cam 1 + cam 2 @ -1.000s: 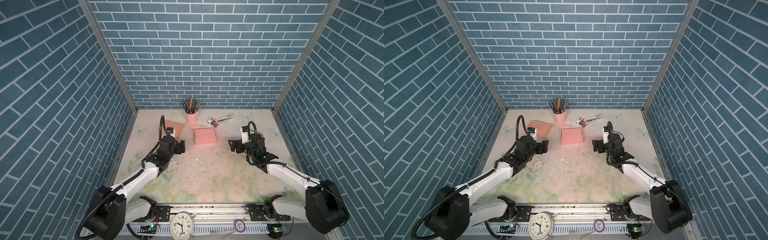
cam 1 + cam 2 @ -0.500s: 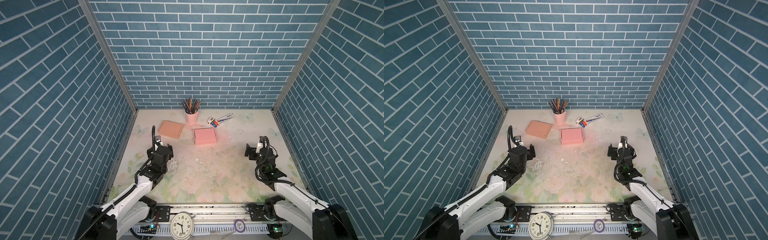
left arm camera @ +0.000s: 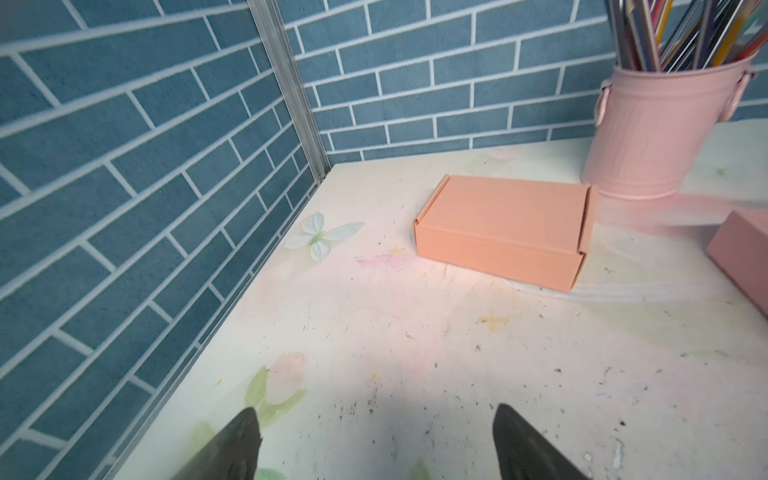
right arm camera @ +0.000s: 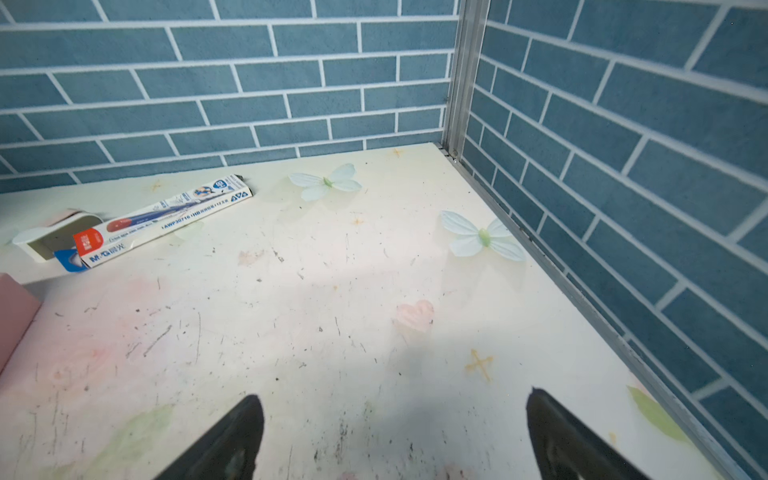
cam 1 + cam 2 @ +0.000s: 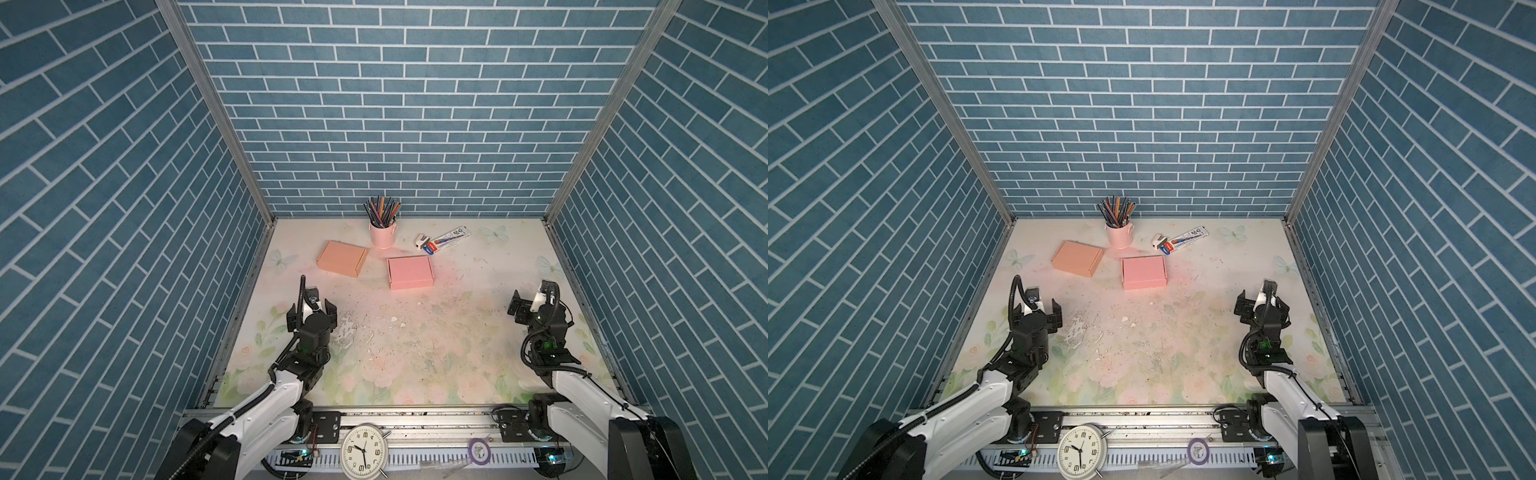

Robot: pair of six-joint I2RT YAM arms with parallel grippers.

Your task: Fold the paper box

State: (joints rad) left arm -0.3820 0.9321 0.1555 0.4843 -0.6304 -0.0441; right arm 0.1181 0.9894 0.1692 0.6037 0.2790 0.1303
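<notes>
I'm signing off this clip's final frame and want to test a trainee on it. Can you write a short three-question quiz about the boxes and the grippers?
1. True or false: the left gripper is shut on the orange box.
2. What fills the pink bucket? A) pencils B) scissors C) tape rolls
3. How many closed boxes lie on the table?

Key
1. False: its jaws stand open, clear of the box.
2. A
3. Two: the orange box and the pink box.
</notes>
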